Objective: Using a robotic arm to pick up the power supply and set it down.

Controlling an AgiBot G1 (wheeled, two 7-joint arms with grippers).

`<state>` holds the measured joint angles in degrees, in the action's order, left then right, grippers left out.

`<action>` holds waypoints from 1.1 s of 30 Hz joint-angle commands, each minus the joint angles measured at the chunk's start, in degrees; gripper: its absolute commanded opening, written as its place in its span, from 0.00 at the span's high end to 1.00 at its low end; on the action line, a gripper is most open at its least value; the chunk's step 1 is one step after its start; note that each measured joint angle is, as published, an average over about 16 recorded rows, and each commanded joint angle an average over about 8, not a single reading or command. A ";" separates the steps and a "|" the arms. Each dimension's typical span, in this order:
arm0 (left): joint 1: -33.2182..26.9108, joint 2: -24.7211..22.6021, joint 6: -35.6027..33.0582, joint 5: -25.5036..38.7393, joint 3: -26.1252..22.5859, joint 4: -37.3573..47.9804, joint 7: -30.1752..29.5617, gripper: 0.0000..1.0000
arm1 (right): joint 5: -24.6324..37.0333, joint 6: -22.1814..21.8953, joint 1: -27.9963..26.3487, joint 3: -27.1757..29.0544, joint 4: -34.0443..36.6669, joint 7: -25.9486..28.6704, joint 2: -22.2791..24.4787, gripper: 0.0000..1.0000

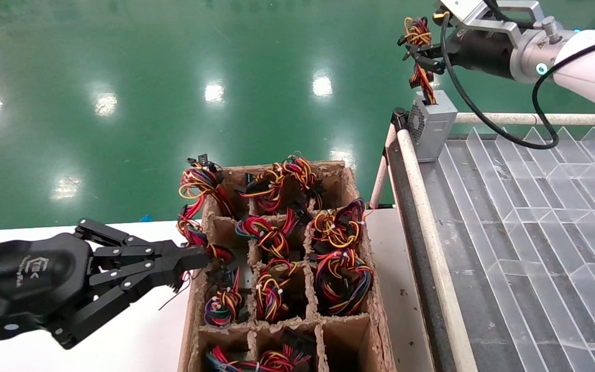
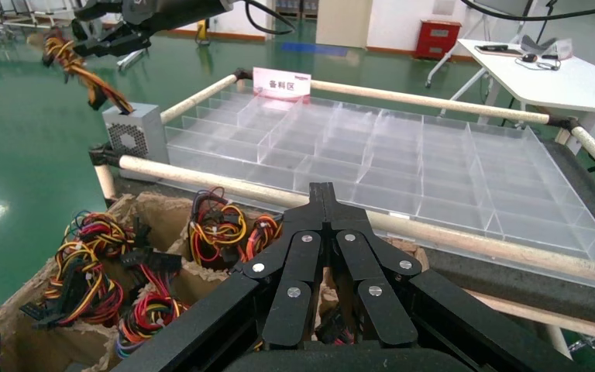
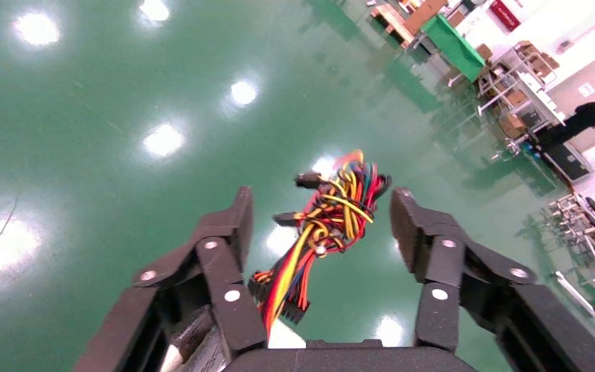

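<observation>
The power supply [image 1: 434, 124] is a small grey box with a perforated vent face. It stands at the far-left corner of the clear divided tray [image 1: 525, 217], and the left wrist view shows it [image 2: 133, 139] behind the rail. Its red, yellow and orange wire bundle [image 1: 417, 36] rises from its top end. My right gripper [image 1: 422, 50] is open around that bundle [image 3: 333, 217], with a gap between the wires and each finger [image 3: 225, 232]. My left gripper [image 1: 204, 254] is shut and empty, its tip [image 2: 323, 190] over the left side of the cardboard box.
A cardboard box [image 1: 375, 289] with several compartments of coloured wire bundles sits on the white table [image 1: 142, 336]. A pale pipe rail [image 1: 421, 206] frames the tray, and a small sign [image 2: 282, 80] stands at its far edge. Green floor lies beyond.
</observation>
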<state>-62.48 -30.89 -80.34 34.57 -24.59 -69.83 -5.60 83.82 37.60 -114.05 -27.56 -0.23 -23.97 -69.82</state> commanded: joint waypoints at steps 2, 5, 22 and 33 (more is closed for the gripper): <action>0.00 0.00 0.00 0.00 0.00 0.00 0.00 1.00 | 0.04 -0.05 -0.32 -0.03 0.10 0.14 -0.06 0.00; 0.00 0.00 0.00 0.00 0.00 0.00 0.00 1.00 | -0.17 0.15 -0.58 0.11 -0.06 0.20 -0.17 0.00; 0.00 0.00 0.00 0.00 0.00 0.00 0.00 1.00 | -5.25 7.63 4.47 1.92 -7.97 2.73 3.23 0.00; 0.00 0.00 0.00 0.00 0.00 0.00 0.00 0.19 | -12.80 15.96 14.34 3.90 -21.42 9.31 9.73 0.00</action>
<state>-62.48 -30.89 -80.34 34.57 -24.59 -69.83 -5.60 71.03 53.54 -99.73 -23.67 -21.62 -14.67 -60.10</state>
